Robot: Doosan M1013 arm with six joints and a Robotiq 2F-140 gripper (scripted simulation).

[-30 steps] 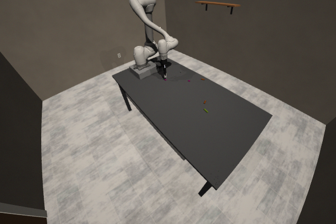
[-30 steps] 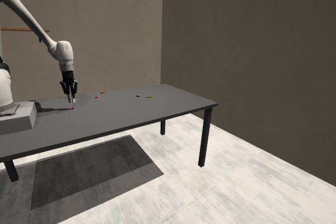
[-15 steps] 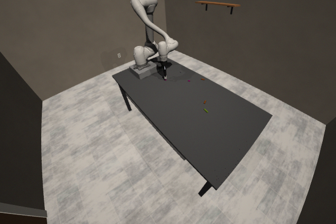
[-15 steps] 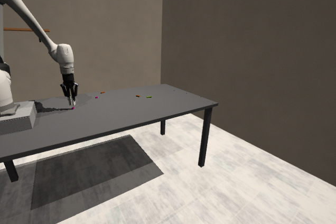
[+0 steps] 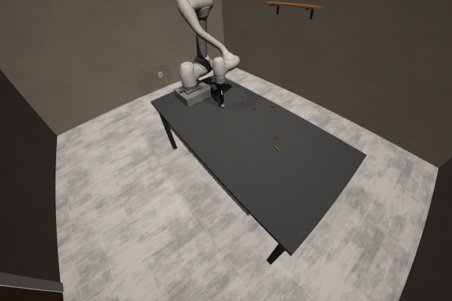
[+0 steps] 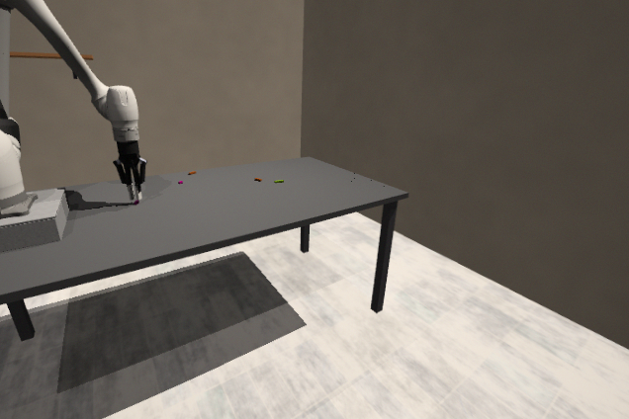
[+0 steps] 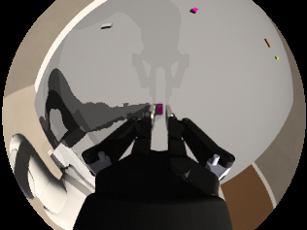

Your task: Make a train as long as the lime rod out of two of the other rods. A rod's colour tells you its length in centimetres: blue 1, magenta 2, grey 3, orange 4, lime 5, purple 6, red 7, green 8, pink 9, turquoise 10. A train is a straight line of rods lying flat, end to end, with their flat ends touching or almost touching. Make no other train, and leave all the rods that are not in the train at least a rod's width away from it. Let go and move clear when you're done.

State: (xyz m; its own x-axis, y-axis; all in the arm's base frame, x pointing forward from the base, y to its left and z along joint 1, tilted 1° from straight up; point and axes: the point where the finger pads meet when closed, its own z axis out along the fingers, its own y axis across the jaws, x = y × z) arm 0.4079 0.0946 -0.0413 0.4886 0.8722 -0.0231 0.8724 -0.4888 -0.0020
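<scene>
So the lime rod [image 5: 277,148] [image 6: 279,181] [image 7: 277,58] lies well in from the edges of the dark grey table [image 5: 219,126] [image 6: 228,206] [image 7: 233,96], with one small orange rod [image 5: 276,137] [image 6: 257,179] near it but apart. The black two-finger gripper [image 5: 222,106] [image 6: 134,197] [image 7: 160,111] is well away from the lime one, on the robot-base side, pointing down low over the tabletop. It's slightly open, not gripping, with a short magenta rod [image 6: 135,203] [image 7: 159,109] between its fingertips. A second magenta rod [image 5: 254,108] [image 6: 180,182] [image 7: 194,10] and another orange rod [image 5: 272,106] [image 6: 192,173] also sit well apart from the lime one.
</scene>
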